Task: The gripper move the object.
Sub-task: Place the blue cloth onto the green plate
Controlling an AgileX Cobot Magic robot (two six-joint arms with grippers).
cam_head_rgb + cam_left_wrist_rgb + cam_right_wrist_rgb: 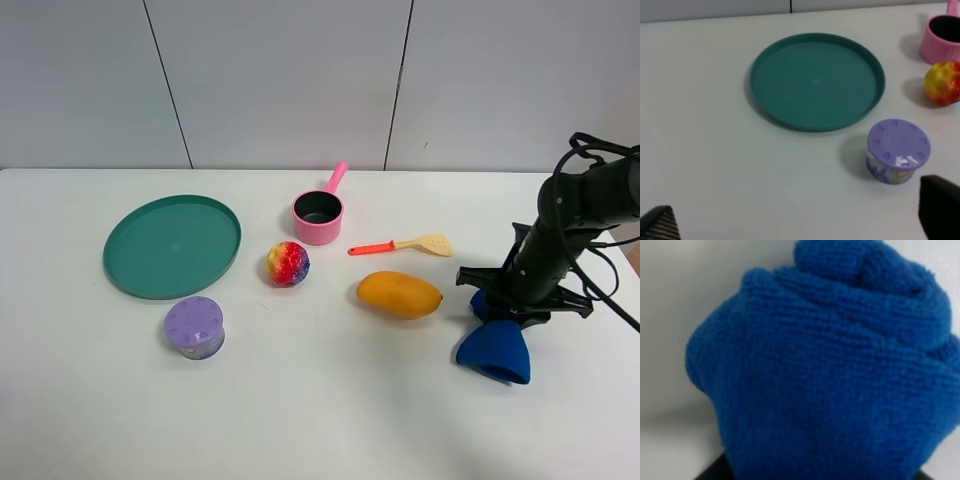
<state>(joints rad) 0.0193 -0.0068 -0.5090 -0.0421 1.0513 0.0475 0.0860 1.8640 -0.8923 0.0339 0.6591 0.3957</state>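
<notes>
The deep-blue cloth bundle [495, 352] lies at the right of the white table, right of the orange mango [399, 294]. My right gripper [512, 306], a black claw on a dark arm, comes down on the pinched middle of the bundle and is shut on it. In the right wrist view the blue cloth [830, 370] fills nearly the whole frame and hides the fingers. My left gripper [800, 220] is open and empty; only its two black fingertips [940, 205] show, wide apart, near the purple jar [897, 150]. The left arm is out of the high view.
A green plate [172, 245] lies at the left with a purple lidded jar [195, 327] in front of it. A rainbow ball [288, 263], a pink pot [319, 215] and an orange-handled spatula [400, 245] lie in the middle.
</notes>
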